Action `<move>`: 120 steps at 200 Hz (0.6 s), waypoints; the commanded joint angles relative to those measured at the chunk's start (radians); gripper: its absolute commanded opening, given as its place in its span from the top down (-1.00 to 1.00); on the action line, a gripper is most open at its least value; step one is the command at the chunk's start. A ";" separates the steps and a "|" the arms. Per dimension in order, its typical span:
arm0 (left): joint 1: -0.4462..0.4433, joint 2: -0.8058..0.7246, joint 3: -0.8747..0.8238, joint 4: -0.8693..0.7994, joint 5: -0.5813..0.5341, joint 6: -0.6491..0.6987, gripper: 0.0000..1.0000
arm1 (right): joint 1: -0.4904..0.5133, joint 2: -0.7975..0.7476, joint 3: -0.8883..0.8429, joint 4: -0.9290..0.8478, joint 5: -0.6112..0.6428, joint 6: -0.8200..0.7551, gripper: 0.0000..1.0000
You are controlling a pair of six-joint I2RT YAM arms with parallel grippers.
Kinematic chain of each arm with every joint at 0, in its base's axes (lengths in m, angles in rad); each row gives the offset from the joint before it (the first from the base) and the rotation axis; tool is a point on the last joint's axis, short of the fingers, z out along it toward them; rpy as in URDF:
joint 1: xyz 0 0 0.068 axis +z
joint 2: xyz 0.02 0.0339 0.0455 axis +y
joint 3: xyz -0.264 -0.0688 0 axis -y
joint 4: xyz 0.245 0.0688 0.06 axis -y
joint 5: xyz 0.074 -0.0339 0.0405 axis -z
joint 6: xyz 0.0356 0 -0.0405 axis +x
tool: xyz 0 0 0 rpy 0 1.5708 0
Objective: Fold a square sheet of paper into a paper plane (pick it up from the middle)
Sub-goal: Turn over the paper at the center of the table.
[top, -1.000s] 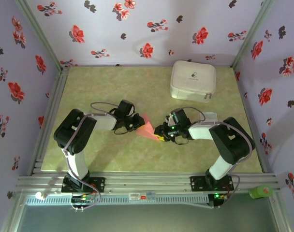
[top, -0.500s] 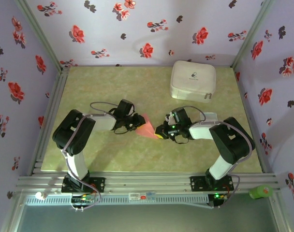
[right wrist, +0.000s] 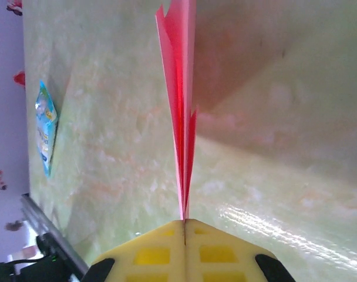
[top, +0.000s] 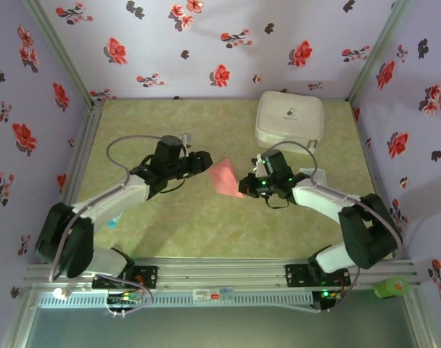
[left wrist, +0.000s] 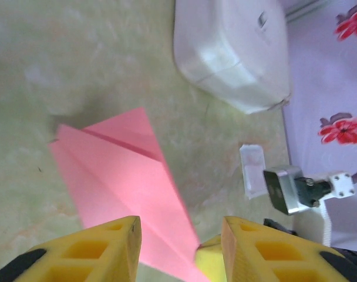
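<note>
the left arm reaches from its base up and to the right across the table, forearm stretched low, and the left gripper points at the paper plane. its yellow fingers stand partly apart and clamp nothing. the right arm bends out at the elbow and reaches back to the left, and the right gripper is pinched fully shut on the plane's narrow tip, holding the pink folds on edge. the plane sits mid-table between both grippers, in front of the white case
</note>
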 commanded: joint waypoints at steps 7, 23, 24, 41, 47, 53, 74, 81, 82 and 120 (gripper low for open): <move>0.004 -0.139 -0.079 -0.024 -0.176 0.083 0.25 | 0.006 -0.080 0.111 -0.266 0.265 -0.240 0.96; 0.004 -0.205 -0.128 -0.001 -0.234 0.093 0.24 | 0.043 -0.100 0.171 -0.368 0.448 -0.341 0.96; 0.004 -0.208 -0.131 -0.001 -0.237 0.093 0.24 | 0.046 -0.101 0.174 -0.373 0.459 -0.344 0.96; 0.008 -0.253 -0.159 0.006 -0.265 0.106 0.23 | 0.121 -0.101 0.224 -0.446 0.670 -0.450 0.95; 0.009 -0.262 -0.167 0.006 -0.271 0.105 0.23 | 0.150 -0.095 0.237 -0.464 0.729 -0.481 0.95; 0.009 -0.271 -0.174 0.007 -0.276 0.104 0.22 | 0.178 -0.086 0.251 -0.482 0.788 -0.509 0.95; 0.014 -0.299 -0.182 -0.023 -0.314 0.097 0.14 | 0.292 -0.027 0.294 -0.528 1.065 -0.555 0.96; 0.015 -0.311 -0.186 -0.037 -0.336 0.095 0.14 | 0.325 -0.004 0.300 -0.529 1.141 -0.559 0.96; 0.015 -0.312 -0.186 -0.038 -0.339 0.095 0.14 | 0.329 -0.001 0.301 -0.529 1.151 -0.558 0.96; 0.038 -0.356 -0.203 -0.064 -0.367 0.103 0.00 | 0.437 0.086 0.283 -0.478 1.286 -0.566 0.93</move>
